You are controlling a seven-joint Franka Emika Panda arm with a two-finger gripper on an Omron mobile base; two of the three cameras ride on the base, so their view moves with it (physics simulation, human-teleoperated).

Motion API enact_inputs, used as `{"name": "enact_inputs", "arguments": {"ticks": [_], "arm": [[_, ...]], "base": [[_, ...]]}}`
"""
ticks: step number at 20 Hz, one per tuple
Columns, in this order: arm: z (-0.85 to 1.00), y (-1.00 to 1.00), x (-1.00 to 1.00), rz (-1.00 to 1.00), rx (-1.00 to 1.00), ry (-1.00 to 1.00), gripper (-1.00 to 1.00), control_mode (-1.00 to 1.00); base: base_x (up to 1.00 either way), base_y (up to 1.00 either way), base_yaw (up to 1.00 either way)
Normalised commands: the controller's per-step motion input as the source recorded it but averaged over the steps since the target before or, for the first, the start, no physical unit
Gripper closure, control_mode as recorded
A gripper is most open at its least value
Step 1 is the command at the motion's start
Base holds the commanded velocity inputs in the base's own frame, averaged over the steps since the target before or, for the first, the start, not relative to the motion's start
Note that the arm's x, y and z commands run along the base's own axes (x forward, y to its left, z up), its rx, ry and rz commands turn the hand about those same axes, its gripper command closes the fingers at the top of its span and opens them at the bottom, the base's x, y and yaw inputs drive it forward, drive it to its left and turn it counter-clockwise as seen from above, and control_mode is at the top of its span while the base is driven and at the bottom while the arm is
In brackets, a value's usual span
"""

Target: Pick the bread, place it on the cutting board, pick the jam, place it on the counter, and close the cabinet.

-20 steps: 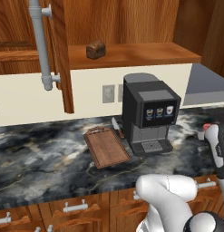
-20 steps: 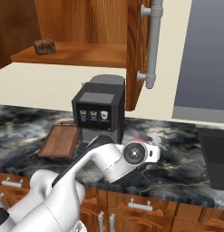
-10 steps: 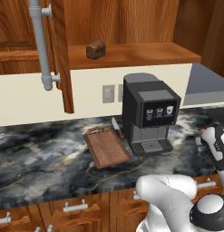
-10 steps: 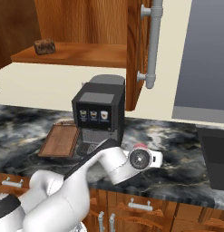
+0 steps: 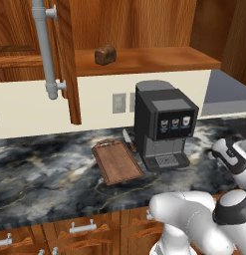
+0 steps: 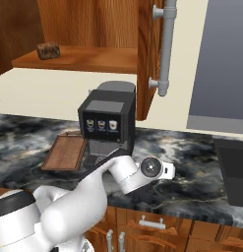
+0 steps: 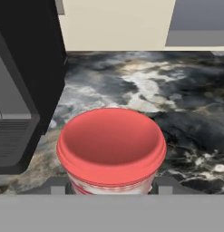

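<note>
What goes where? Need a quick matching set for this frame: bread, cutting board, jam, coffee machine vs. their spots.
Things:
1. bread
2. cutting board
3. jam
4. coffee machine

Places:
A. flat on the counter, left of the coffee machine in the left base view
B. between the jaws, right of the coffee machine in the hand view
C. on the wooden shelf
D. on the counter against the wall, below the shelf

Pairs: 1-C, 2-A, 3-B, 4-D

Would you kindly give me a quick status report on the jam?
Claw shut on jam, low over counter. Bread on shelf, cutting board bare. Coffee machine close beside.
</note>
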Motion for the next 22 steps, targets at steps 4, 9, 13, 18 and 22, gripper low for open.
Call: {"name": "enact_inputs", "arguments": {"ticks": [4,9,13,18,22], "arm": [[-0.17,0.0,0.26,0.0,0.0,0.09,1.0,-1.0],[-0.27,-0.01,0.25,0.0,0.0,0.03,1.0,-1.0],[-0.36,-0.02,0.21,0.0,0.0,0.0,1.0,-1.0],[-0.26,-0.04,0.19,0.0,0.0,0.0,1.0,-1.0],[-0.16,-0.11,0.21,0.0,0.0,0.0,1.0,-1.0]], "base": [[0.0,0.0,0.0],[0.0,0.0,0.0],[0.0,0.0,0.0],[0.0,0.0,0.0],[0.0,0.0,0.0]]}}
